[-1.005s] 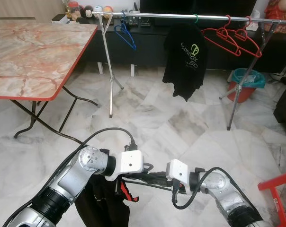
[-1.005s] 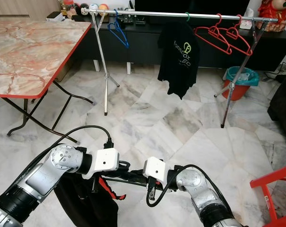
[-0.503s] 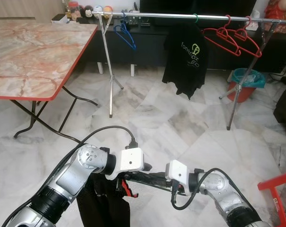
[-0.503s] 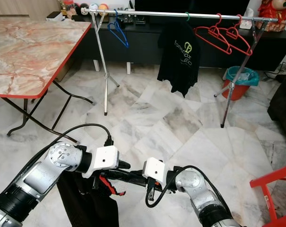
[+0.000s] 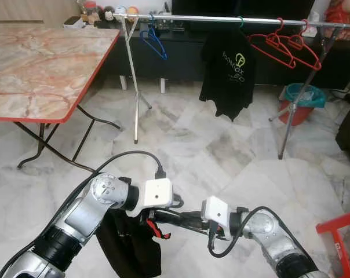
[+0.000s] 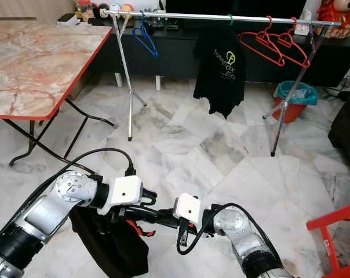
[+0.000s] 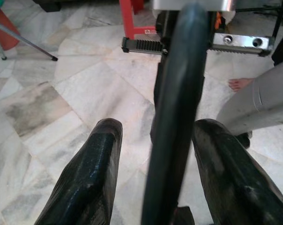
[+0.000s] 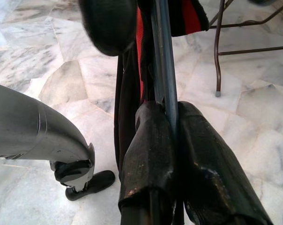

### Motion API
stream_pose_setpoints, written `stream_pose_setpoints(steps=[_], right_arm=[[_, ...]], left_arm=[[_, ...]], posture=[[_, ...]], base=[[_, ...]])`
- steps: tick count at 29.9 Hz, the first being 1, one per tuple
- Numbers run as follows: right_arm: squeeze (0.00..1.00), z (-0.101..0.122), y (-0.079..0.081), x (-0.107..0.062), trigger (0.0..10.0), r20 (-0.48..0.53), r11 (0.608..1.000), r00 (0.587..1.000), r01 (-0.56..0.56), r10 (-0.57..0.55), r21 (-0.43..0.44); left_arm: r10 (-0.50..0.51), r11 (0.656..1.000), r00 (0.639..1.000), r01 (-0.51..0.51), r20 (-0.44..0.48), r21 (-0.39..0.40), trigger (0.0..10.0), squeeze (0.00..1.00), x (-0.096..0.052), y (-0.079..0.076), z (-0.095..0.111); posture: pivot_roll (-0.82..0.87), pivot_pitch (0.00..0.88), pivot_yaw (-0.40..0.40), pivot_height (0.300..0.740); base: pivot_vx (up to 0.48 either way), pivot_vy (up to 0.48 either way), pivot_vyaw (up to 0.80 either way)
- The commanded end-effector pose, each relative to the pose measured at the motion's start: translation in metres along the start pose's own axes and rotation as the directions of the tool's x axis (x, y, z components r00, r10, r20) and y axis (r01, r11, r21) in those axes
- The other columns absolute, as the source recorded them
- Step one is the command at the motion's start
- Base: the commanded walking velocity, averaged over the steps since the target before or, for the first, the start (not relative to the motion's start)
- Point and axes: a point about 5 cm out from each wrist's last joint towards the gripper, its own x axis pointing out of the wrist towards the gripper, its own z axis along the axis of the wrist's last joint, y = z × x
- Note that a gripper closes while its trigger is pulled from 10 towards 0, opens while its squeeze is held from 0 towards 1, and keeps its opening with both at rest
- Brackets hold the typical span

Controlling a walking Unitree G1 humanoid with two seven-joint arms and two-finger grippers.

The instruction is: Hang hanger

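The right hand (image 8: 167, 140) has its two fingers pressed together on the dark bar of the hanger (image 8: 161, 61), which runs out from between them toward the left hand (image 7: 155, 154). That left hand meets it from the other end with its fingers (image 7: 92, 173) spread wide, one on either side of the bar and apart from it, so only the right hand is pinching the hanger. Below and beside the left hand a black garment with red trim (image 5: 131, 249) droops from the hanger toward the marble floor (image 5: 181, 145). As for progress, the hanger seems loaded and carried low before the robot's body, but hanging is not yet done: the clothes rail (image 5: 221, 20) stands well ahead of and above both hands, across open floor. On it, outward from the hands, hang a black printed t-shirt (image 5: 229, 72) near the middle, a blue hanger (image 5: 153, 43) toward its left end and red hangers (image 5: 285, 46) toward its right. The bare stretch between the blue hanger and the t-shirt looks like the freest landing spot. Ahead-left of the left hand the red-edged marble counter (image 5: 42, 63) and its folding legs narrow that side; a red frame (image 5: 340, 231) sits near the right arm, and a person's bare foot (image 7: 254, 98) shows beyond the right hand.
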Motion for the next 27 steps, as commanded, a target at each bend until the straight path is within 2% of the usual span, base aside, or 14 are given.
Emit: stream_pose_setpoints(steps=[1,17,23,27], right_arm=[[0.0,0.007,-0.005,0.0,0.0,0.034,1.0,0.999,0.021,-0.02,-0.016],[0.0,0.01,-0.012,-0.003,0.0,0.044,0.998,0.997,0.061,-0.059,-0.03],[0.0,0.009,-0.013,-0.005,0.0,0.04,0.997,0.997,0.071,-0.07,-0.029],[0.0,0.009,-0.013,-0.004,0.0,0.039,0.997,0.997,0.073,-0.072,-0.028]], left_arm=[[0.02,1.0,1.0,-0.02,0.007,-0.006,10.0,0.0,-0.002,0.003,-0.001],[0.035,0.999,0.997,-0.038,-0.075,-0.035,10.0,0.0,-0.015,-0.002,-0.025],[0.106,0.992,0.993,-0.108,-0.045,-0.058,10.0,0.0,-0.023,0.006,-0.024],[0.125,0.991,0.991,-0.128,-0.051,-0.045,10.0,0.0,-0.028,0.012,-0.022]], posture=[[0.08,0.065,0.0,0.74],[0.09,0.054,0.001,0.74],[0.09,0.052,-0.002,0.74],[0.09,0.056,-0.003,0.74]], base=[[0.0,0.0,0.0],[0.0,0.0,0.0],[0.0,0.0,0.0],[0.0,0.0,0.0]])
